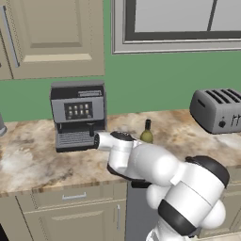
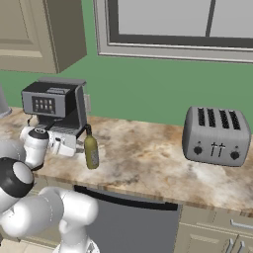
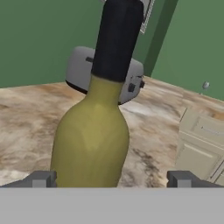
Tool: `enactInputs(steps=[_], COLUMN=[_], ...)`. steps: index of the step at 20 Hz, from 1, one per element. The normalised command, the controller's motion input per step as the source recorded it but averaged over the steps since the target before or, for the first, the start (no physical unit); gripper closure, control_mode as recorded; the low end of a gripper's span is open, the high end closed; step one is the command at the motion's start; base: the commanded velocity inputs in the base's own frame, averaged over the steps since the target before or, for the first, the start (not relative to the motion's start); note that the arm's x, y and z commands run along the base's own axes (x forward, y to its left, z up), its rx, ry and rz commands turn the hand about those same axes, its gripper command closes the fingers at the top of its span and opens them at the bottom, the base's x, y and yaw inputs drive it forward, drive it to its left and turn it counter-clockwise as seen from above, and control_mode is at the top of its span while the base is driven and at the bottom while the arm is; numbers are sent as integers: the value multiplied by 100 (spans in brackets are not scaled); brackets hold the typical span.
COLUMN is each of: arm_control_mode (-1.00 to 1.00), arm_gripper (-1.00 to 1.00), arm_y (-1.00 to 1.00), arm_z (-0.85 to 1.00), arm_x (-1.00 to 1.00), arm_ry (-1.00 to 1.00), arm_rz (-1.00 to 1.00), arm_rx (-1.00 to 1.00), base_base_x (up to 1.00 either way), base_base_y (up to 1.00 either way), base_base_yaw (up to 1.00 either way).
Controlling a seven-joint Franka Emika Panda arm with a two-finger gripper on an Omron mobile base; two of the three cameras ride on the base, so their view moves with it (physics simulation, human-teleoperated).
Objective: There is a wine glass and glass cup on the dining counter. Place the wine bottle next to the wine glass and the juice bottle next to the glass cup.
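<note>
The wine bottle (image 3: 92, 144), olive-green with a dark neck, stands upright on the marbled counter (image 2: 148, 163) to the right of the coffee machine. It also rises behind my arm as the wine bottle (image 1: 147, 135) and stands near the counter's front edge as the wine bottle (image 2: 91, 150). My gripper (image 3: 111, 179) is open and level with the bottle's lower body, one fingertip (image 3: 41, 179) close beside it and the other well clear. From the right base, the gripper (image 2: 73, 146) sits just left of the bottle. The juice bottle, wine glass, glass cup and dining counter are out of view.
A coffee machine (image 1: 77, 115) stands against the green wall just behind the hand. A silver toaster (image 2: 216, 134) sits further right on the counter. Wall cupboards (image 1: 52, 35) and a window (image 2: 173, 24) hang above; a dark dishwasher front (image 2: 133, 222) lies below the counter edge.
</note>
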Motion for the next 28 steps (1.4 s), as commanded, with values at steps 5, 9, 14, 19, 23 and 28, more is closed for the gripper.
enactInputs(steps=[5, 9, 14, 19, 23, 28], arm_control_mode=[-100, -100, -100, -100, -100, -100], arm_gripper=[-100, -100, -100, -100, -100, -100], arm_y=[-10, -12, -10, -4, -3, -1], arm_z=[0, 0, -1, -4, -8, -13], arm_x=[0, 6, 11, 3, 7, 17], arm_ry=[0, 1, 1, 1, 3, 5], arm_rz=[1, 2, 5, 5, 5, 3], arm_rx=[0, 0, 0, 0, 0, 0], base_base_x=[0, 0, 0, 0, 0, 0], base_base_y=[0, 0, 0, 0, 0, 0], base_base_yaw=[0, 0, 0, 0, 0, 0])
